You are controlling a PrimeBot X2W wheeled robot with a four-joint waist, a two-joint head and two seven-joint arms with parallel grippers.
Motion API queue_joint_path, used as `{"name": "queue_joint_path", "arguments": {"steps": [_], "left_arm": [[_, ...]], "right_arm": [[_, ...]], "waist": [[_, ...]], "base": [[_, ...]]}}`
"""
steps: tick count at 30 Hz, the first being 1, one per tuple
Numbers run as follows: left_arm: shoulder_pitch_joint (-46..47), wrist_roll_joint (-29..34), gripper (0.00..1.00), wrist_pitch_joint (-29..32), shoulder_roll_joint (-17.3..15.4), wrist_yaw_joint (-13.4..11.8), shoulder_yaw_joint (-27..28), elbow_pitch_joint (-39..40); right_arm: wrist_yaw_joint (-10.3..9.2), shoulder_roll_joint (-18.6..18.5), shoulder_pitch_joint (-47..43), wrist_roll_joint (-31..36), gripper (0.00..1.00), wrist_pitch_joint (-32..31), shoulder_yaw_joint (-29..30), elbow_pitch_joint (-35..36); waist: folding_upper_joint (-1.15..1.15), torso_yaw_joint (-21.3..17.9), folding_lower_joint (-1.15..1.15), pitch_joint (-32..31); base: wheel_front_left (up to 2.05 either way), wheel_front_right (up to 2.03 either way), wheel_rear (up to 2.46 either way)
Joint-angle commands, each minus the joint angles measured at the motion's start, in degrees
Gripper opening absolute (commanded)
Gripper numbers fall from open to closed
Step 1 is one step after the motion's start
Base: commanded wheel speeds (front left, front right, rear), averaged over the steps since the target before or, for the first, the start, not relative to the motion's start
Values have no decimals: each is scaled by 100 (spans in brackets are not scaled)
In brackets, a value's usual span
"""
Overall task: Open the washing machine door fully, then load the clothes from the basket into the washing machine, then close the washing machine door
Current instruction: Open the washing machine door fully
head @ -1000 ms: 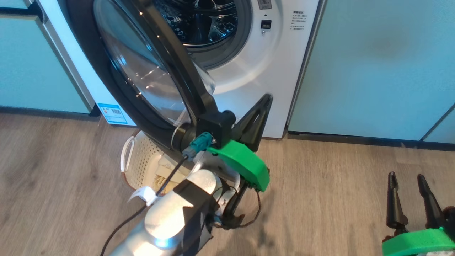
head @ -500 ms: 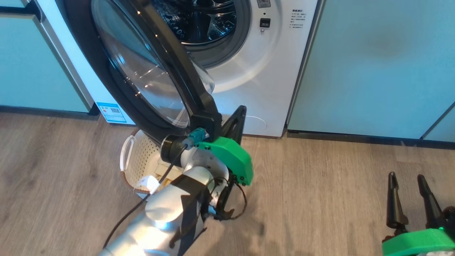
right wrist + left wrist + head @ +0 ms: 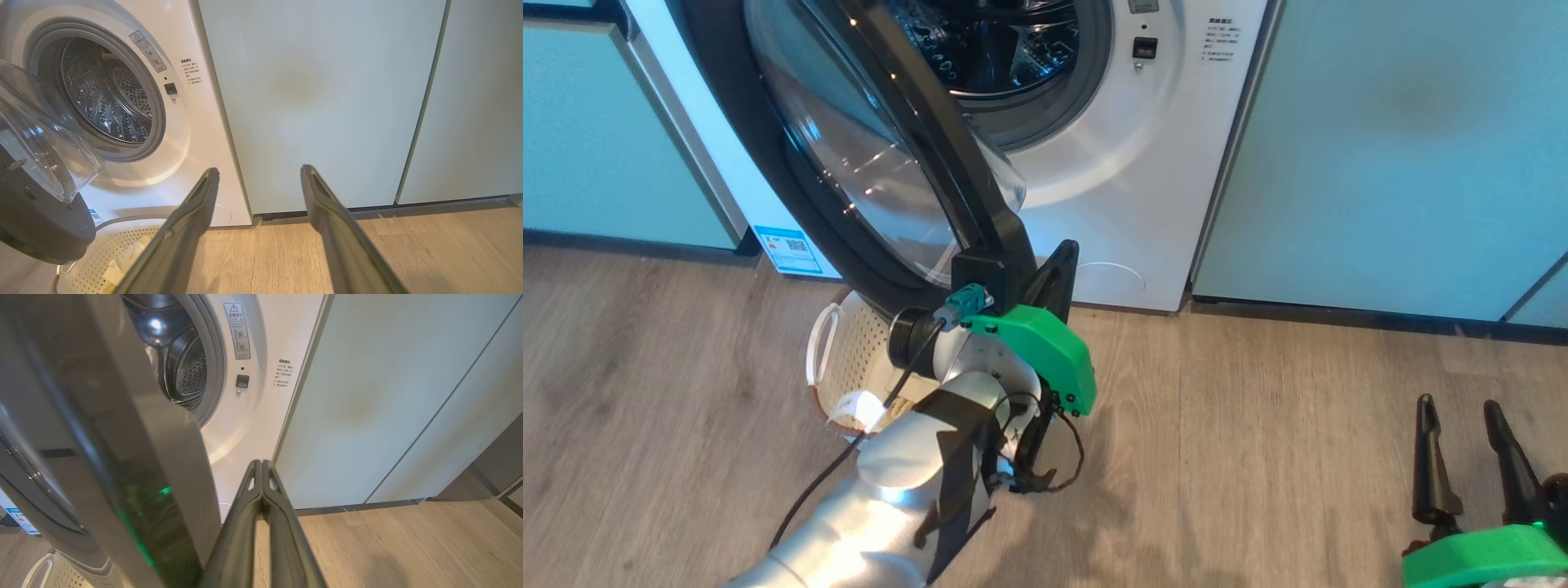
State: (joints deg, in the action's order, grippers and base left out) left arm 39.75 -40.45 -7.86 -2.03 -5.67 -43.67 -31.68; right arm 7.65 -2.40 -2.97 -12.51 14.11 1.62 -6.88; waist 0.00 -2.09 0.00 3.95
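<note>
The white washing machine point(image 3: 1111, 163) stands at the top of the head view with its steel drum point(image 3: 106, 102) exposed. The washing machine door point(image 3: 866, 180), black-rimmed with a clear glass bowl, is swung out toward me. My left gripper point(image 3: 1058, 269) is shut with nothing in it, its fingers just right of the door's lower edge point(image 3: 122, 465); I cannot tell whether they touch it. Under the door sits the basket point(image 3: 845, 359), partly covered by my left arm. Pale clothes point(image 3: 122, 261) lie in the basket point(image 3: 94, 253). My right gripper point(image 3: 1458, 412) is open and low at the right, over bare floor.
Pale green cabinets point(image 3: 1380, 147) flank the machine on both sides, close to its right edge. A small round white panel cover point(image 3: 1111, 278) sits low on the machine front. Wood floor point(image 3: 1258, 457) stretches between my two arms.
My left gripper has drawn back and to the left, from beside the door toward its lower edge, still shut. The head view shifted slightly. The right gripper has not moved.
</note>
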Motion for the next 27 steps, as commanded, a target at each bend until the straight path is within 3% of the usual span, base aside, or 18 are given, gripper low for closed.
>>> {"name": "queue_joint_path", "arguments": {"steps": [1, 27], "left_arm": [[346, -20, 0, -83, -85, -34, 157, 91], [-102, 30, 0, -174, -264, -361, -158, 907]], "right_arm": [[-16, -48, 255, 32, 100, 32, -96, 182], [-16, -48, 296, 28, 100, 52, -8, 112]], "waist": [[0, 18, 0, 11], [0, 723, 0, 104]], "base": [[0, 0, 0], [0, 0, 0]]}}
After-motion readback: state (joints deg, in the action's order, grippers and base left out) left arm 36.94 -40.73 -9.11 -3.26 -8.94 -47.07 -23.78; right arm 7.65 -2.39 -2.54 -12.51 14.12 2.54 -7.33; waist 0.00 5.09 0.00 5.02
